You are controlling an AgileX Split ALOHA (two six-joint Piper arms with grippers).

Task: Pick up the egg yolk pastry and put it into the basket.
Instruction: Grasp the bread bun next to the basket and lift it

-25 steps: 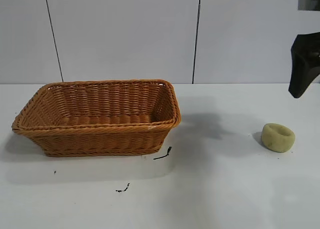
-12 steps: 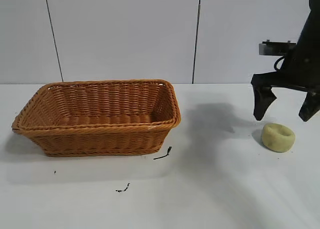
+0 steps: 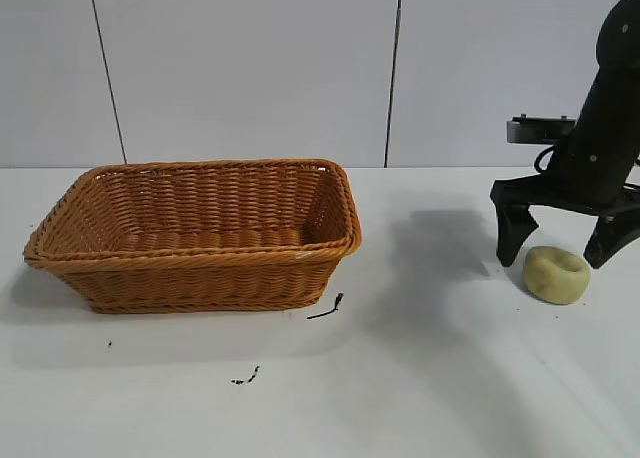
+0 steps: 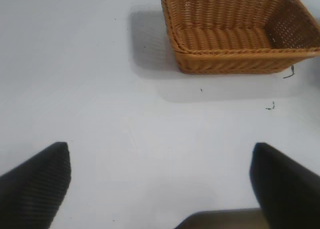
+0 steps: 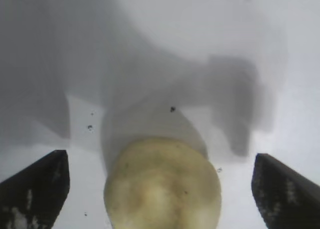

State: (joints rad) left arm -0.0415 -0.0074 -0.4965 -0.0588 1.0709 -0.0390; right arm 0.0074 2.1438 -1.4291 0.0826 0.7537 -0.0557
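Observation:
The egg yolk pastry (image 3: 556,274), a small pale yellow-green puck with a dimpled top, lies on the white table at the right. My right gripper (image 3: 558,250) is open and low over it, one black finger on each side, not touching it. In the right wrist view the pastry (image 5: 162,186) sits between the two spread fingertips (image 5: 37,189). The orange-brown wicker basket (image 3: 200,260) stands at the left, nothing in it; it also shows in the left wrist view (image 4: 240,51). My left gripper (image 4: 160,184) is open over bare table, out of the exterior view.
Two small black marks lie on the table in front of the basket (image 3: 326,308), (image 3: 247,378). A grey panelled wall stands behind the table.
My right gripper has come down from the upper right edge and moved left. Its open fingers now straddle the pastry. The pastry and basket have not moved.

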